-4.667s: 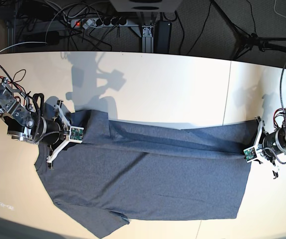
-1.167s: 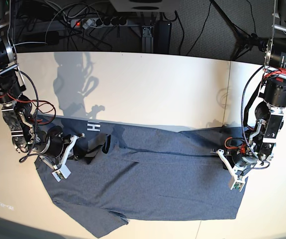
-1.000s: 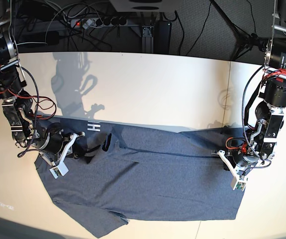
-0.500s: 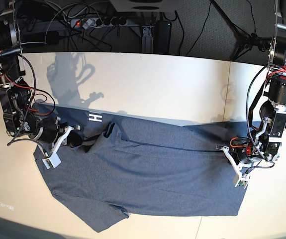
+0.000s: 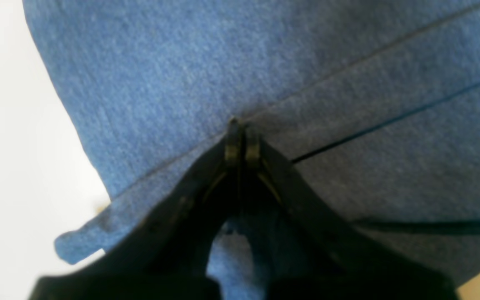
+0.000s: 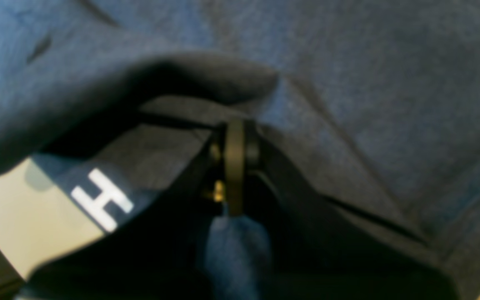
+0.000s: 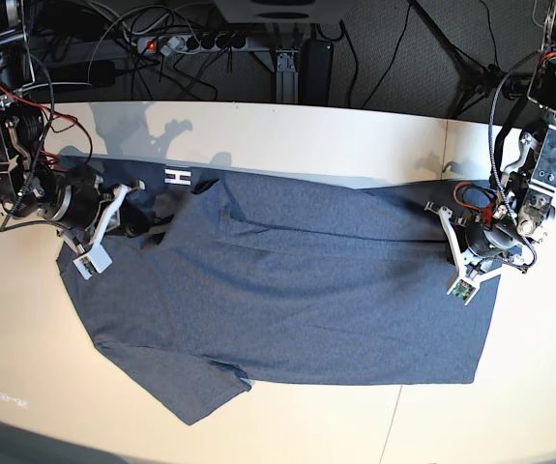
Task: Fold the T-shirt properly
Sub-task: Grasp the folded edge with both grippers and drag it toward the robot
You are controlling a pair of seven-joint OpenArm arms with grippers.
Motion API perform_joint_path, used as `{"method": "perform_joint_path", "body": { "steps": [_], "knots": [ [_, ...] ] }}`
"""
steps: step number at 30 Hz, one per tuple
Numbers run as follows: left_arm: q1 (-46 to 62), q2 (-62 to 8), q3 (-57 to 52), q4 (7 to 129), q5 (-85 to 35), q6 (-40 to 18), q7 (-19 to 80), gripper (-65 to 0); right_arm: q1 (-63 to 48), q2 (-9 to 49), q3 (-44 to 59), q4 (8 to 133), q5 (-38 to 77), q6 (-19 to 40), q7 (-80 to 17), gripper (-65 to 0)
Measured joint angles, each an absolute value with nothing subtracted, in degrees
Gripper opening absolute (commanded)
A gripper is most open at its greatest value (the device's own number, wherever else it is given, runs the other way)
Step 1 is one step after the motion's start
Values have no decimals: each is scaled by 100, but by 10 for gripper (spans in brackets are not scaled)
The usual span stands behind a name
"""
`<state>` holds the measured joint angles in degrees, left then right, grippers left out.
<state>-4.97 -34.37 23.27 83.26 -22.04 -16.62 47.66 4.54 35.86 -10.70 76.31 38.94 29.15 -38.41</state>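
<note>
Pinching T-shirt (image 7: 287, 280) folds, left end effector (image 5: 240, 139), right end effector (image 6: 235, 160), both clamped.

T-shirt (image 7: 287, 280) spread on the table (image 7: 307, 135) – both arms' fingers pinching folds short of its far edge

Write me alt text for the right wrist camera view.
The right end effector is shut on a fold of the blue-grey T-shirt. A raised flap of cloth arches at upper left, and a white letter H shows at lower left above the pale table.
</note>
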Motion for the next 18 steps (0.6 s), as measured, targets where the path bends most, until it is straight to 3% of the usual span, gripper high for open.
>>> {"method": "perform_joint_path", "body": {
  "steps": [11, 18],
  "knots": [
    [727, -3428, 2001, 9509, -1861, -1479, 4781, -650, -462, 3953, -519, 8265, 3900, 2915, -3918, -650],
    [1323, -3411, 1463, 10060, -1992, -1457, 5043, -650, -486, 3988, -489, 8294, 3988, 2915, -4125, -650]
  ]
}}
